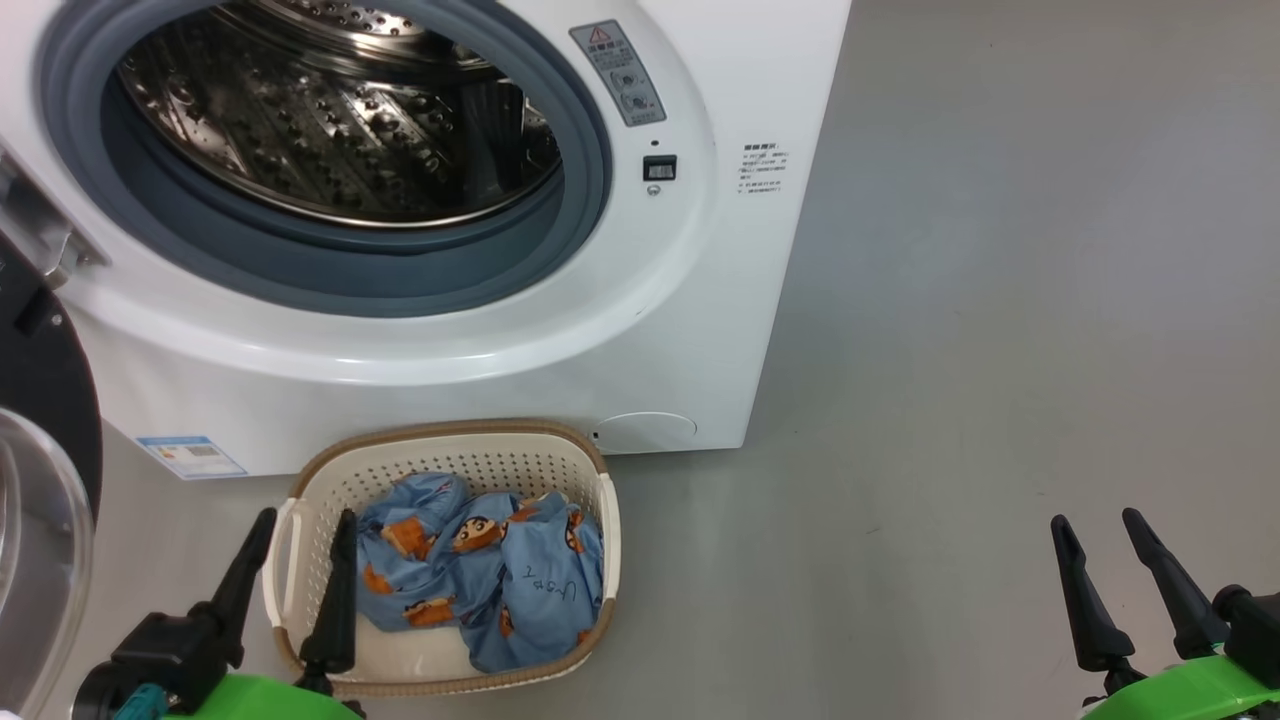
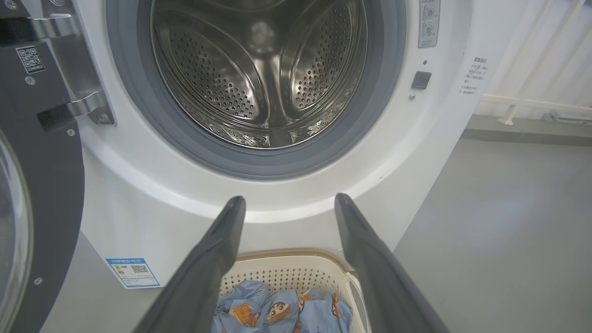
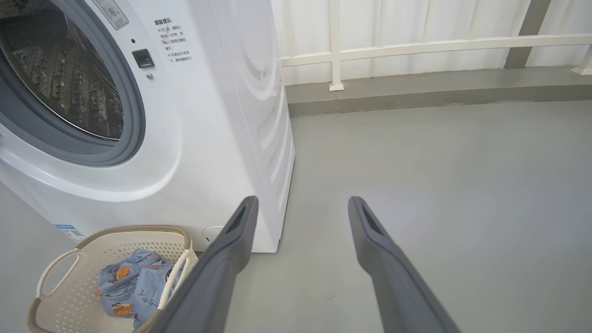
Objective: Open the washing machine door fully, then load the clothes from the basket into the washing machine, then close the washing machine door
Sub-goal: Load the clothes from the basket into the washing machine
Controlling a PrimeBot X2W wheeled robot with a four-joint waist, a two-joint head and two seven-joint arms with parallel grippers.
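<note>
The white washing machine (image 1: 640, 330) stands ahead with its steel drum (image 1: 340, 110) exposed. Its black-rimmed door (image 1: 40, 420) hangs swung out at the far left, also seen as the door (image 2: 41, 185) in the left wrist view. On the floor before the machine sits the cream basket (image 1: 600, 470) holding light blue clothes (image 1: 490, 570) with cartoon figures. My left gripper (image 1: 305, 515) is open above the basket's left end, nothing between its fingers. My right gripper (image 1: 1100, 520) is open over bare floor at the lower right, well away from the basket (image 3: 64, 286).
Grey floor (image 1: 1000, 300) spreads to the right of the machine. A white railing (image 3: 416, 46) and a low grey kerb run along the back wall. The drum (image 2: 263, 69) holds nothing visible.
</note>
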